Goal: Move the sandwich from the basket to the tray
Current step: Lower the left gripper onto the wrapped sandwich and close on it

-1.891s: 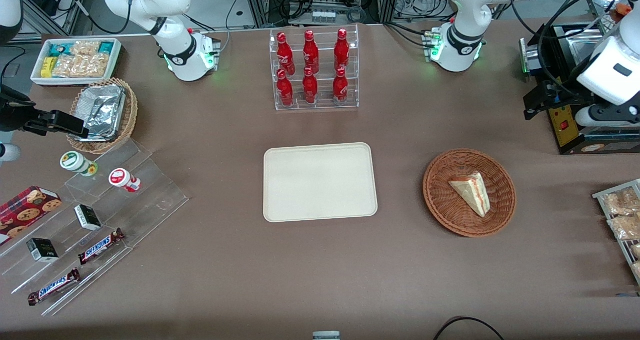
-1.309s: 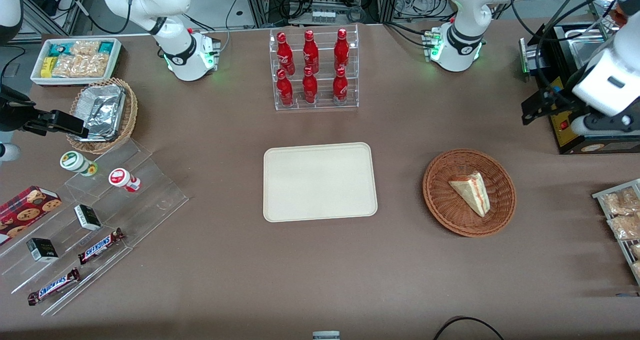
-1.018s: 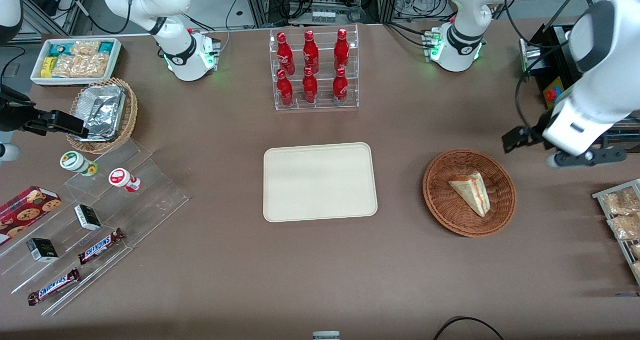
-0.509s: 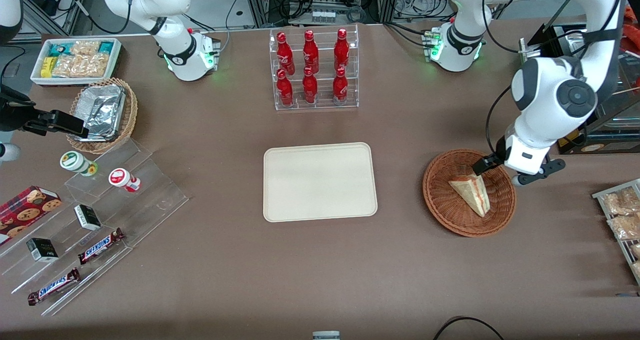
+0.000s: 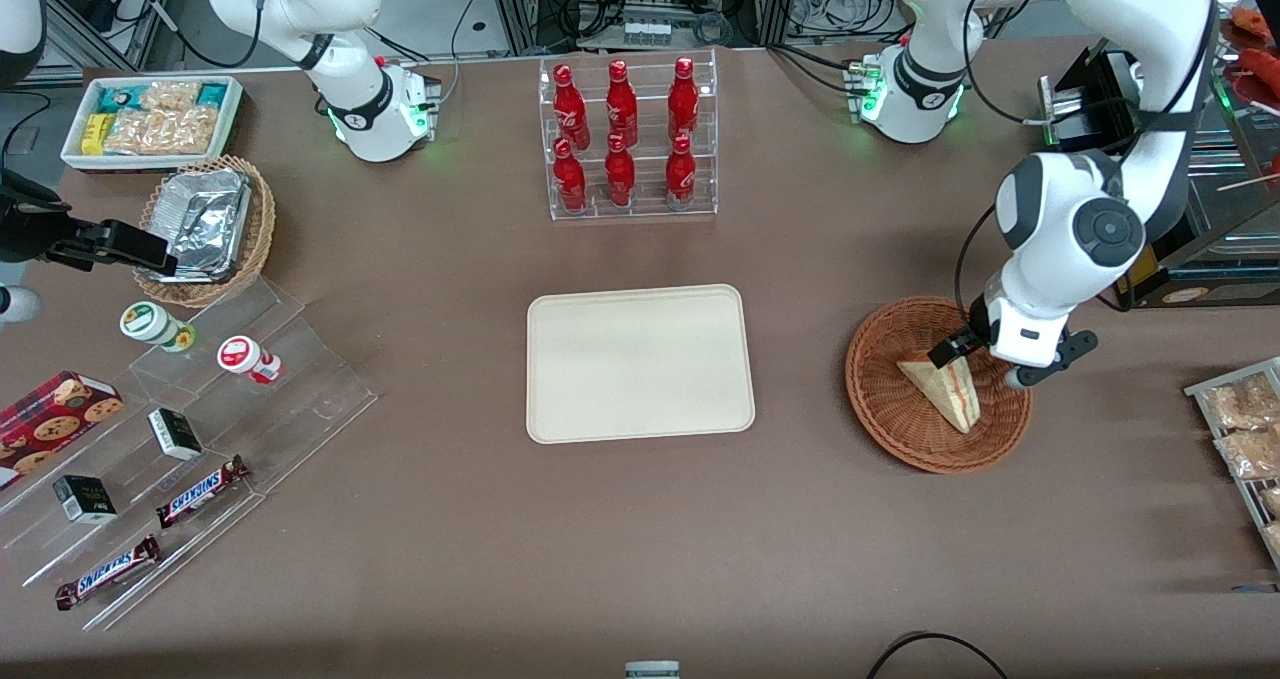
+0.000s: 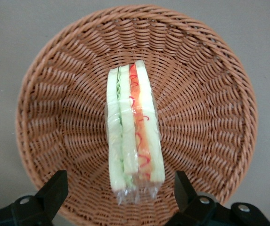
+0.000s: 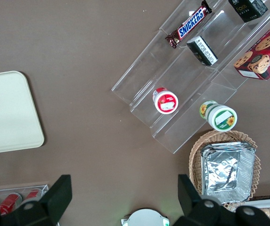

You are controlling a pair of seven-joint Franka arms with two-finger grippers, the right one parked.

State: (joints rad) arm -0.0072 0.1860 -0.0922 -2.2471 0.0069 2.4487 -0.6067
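Spread wide, the gripper (image 5: 975, 361) hovers above the sandwich (image 6: 134, 129), one finger either side without touching. That sandwich lies in the basket (image 5: 885, 404), well apart from the tray (image 5: 640, 363).

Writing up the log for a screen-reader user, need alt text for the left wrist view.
A wrapped triangular sandwich with green and pink-red filling lies in the middle of a round reddish-brown wicker basket, seen from straight above. The gripper hovers open over it, its two black fingers apart at either side of the sandwich's nearer end, not touching it.
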